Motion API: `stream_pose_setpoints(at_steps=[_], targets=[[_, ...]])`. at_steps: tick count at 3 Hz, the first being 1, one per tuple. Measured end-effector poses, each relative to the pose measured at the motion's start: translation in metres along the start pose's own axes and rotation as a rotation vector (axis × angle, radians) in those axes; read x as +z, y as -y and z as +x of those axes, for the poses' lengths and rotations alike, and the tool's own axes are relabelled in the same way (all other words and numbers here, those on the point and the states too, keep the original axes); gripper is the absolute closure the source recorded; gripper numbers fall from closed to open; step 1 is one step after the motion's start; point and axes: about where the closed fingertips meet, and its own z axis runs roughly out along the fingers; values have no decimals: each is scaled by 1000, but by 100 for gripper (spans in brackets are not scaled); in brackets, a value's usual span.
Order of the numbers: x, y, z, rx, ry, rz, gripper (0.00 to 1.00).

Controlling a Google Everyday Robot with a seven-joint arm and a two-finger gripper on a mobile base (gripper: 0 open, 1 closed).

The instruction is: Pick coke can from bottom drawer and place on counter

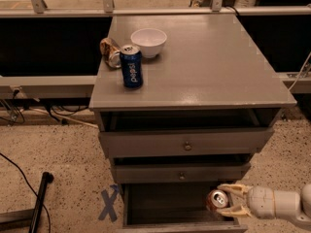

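My gripper is low down in front of the cabinet, below the front right corner of the counter. It is clamped on the coke can, with one pale finger above the can and the other below it, both touching its sides. The can sits at the right end of the open bottom drawer, its silver top and pull tab turned up toward the camera. I cannot tell whether it rests on the drawer floor or hangs clear of it. My white arm reaches in from the right.

Above the bottom drawer, the middle drawer and the top drawer each stand pulled out a little, each with a small round knob on its front.

Three things stand together near the far left corner of the counter. A white bowl is farthest back. A blue soda can stands upright in front of it, close to the left edge. A crushed tan can lies just beside the blue can, at the left edge.

On the speckled floor, left of the bottom drawer, is a blue tape cross. Farther left lies a black pole.
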Motion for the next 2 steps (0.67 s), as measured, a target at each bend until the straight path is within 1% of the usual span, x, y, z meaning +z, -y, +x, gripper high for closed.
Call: stream_pose_setpoints(at_steps=[1,2], targets=[[-17,-12,-59,-118,-36,-44,100],[-31,-30,-138,-226,-62,-168,100]])
